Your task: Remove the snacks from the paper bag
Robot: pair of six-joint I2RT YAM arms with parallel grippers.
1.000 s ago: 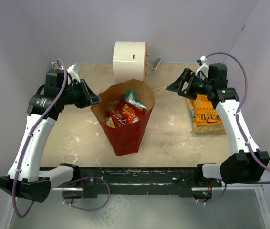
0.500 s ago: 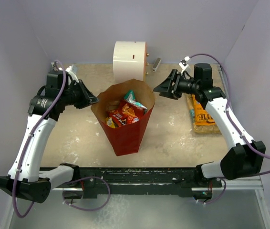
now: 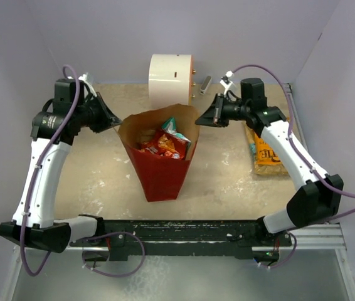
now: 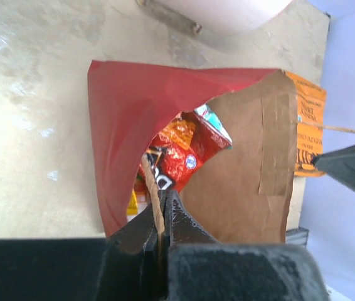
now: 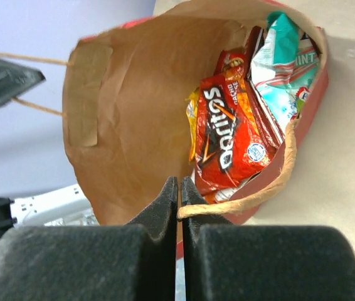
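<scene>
The red paper bag [image 3: 158,172] stands upright mid-table with its mouth open. Inside lie snacks: a red chip bag [image 3: 167,145] [image 5: 231,135] [image 4: 180,157] and a teal packet [image 3: 172,128] [image 5: 284,63]. A yellow-orange chip bag [image 3: 266,153] lies flat on the table to the right. My left gripper [image 3: 116,119] [image 4: 164,200] is shut on the bag's left twine handle [image 4: 154,191]. At the bag's right rim, my right gripper [image 3: 199,119] [image 5: 180,185] is shut on the right twine handle [image 5: 271,182].
A white cylinder [image 3: 170,80] stands behind the bag at the back wall, with a small grey object [image 3: 205,84] beside it. Purple walls close in on the left, back and right. The arm rail runs along the near edge.
The right arm swung left to the bag's rim and shut on the right handle. The left gripper closed fully on the left handle. The bag's mouth is about as wide as before.
</scene>
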